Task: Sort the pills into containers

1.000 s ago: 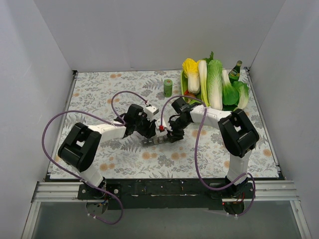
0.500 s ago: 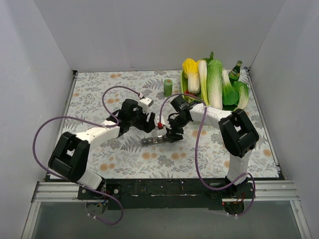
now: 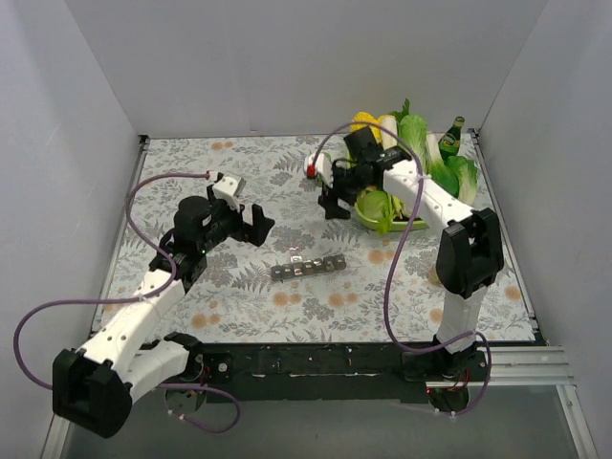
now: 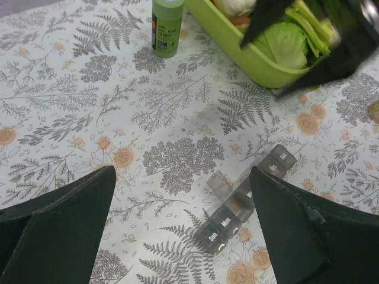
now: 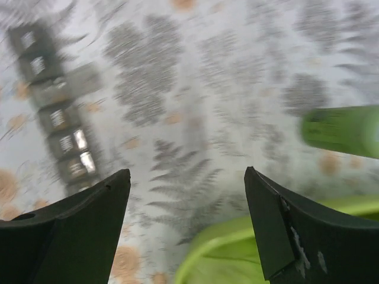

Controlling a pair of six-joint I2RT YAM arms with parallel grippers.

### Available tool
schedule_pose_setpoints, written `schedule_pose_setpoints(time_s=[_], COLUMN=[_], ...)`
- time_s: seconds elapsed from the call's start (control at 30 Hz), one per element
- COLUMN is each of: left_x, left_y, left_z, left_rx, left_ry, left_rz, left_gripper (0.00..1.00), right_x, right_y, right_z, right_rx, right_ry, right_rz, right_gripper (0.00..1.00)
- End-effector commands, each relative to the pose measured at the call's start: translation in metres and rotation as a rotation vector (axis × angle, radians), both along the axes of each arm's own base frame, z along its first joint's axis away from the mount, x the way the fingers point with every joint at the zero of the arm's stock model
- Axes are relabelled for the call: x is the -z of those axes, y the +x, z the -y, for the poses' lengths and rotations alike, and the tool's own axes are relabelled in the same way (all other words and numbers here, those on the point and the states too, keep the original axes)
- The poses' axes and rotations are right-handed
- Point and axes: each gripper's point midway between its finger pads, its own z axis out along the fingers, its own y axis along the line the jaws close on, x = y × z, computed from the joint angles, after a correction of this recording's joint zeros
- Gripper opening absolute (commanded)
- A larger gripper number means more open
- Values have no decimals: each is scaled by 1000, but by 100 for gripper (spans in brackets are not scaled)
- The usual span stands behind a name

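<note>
The containers are a grey strip of small day-marked compartments lying alone on the floral cloth, also seen in the left wrist view and, blurred, in the right wrist view. One lid on the strip stands open. I cannot make out any pills. My left gripper hangs open to the left of the strip and above the cloth, with nothing between its fingers. My right gripper is open and empty too, raised beyond the strip at the edge of the green tray.
A green tray of cabbages and a green glass bottle stands at the back right. A small green pill bottle stands left of the tray, showing blurred in the right wrist view. Grey walls enclose the table.
Both grippers have left the strip and opened. The left arm has drawn back to the left. The right arm has swung up and away toward the tray.
</note>
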Motion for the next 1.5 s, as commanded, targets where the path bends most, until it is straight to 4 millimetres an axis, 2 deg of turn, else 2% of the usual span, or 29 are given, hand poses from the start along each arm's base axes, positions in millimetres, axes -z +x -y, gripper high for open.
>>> schedule_pose_setpoints(time_s=[0.0,0.03,0.07,0.1,0.13,0.2,0.23,0.3,0.33,0.4,0.43,0.5,0.53,0.63,0.77,0.9,0.97,1.07,1.17,1.27,1.3,1.37,1.4,1.47], left_x=[9,10,11,15,26,28,31,27,26,29,32,33,35,35,38,39,41,43,43,38,35,34,33,29], left_y=[-22,-24,-26,-28,-31,-34,-35,-34,-33,-32,-31,-30,-29,-29,-28,-28,-28,-28,-28,-27,-27,-29,-31,-39], left_z=[-12,-14,-17,-19,-20,-22,-23,-24,-25,-26,-27,-27,-28,-29,-30,-29,-29,-29,-28,-25,-23,-20,-19,-9], left_rx=[-17,-21,-30,-36,-37,-42,-39,-49,-52,-54,-59,-60,-65,-67,-68,-62,-63,-62,-54,-46,-53,-47,-35,38], left_ry=[-13,-9,-6,-3,4,2,7,8,9,22,31,39,43,50,58,61,66,69,70,44,10,-15,-16,-35], left_rz=[42,49,57,54,37,46,46,57,64,62,50,49,46,53,54,54,52,47,44,59,59,54,54,67], left_gripper=[98,98,98,98,98,98,98,98,98,98,98,98,98,98,98,98,98,98,98,98,98,98,98,98], right_x=[-70,-79,-73,-70,-67,-66,-56,-59,-47,-45,-30,-30,-19,-15,-12,-6,-10,-5,-6,-11,-13,-16,-23,-28], right_y=[83,104,121,126,133,149,155,166,170,179,183,195,201,215,228,232,235,235,237,237,235,230,227,219], right_z=[5,-1,5,7,9,10,9,5,1,-3,-5,-5,-6,-8,-14,-27,-30,-33,-33,-37,-40,-44,-47,-48], right_rx=[393,458,588,645,694,824,847,888,897,919,929,959,973,998,1006,973,966,960,954,925,912,883,870,853], right_ry=[81,103,95,106,114,134,128,160,150,167,148,154,145,164,201,244,257,248,255,268,267,267,276,282], right_rz=[32,44,56,73,80,64,55,51,33,30,14,37,33,62,85,65,74,79,92,111,114,111,111,96], right_gripper=[85,85,87,92,93,94,94,95,95,95,95,95,95,95,95,93,92,89,80,58,47,37,28,24])
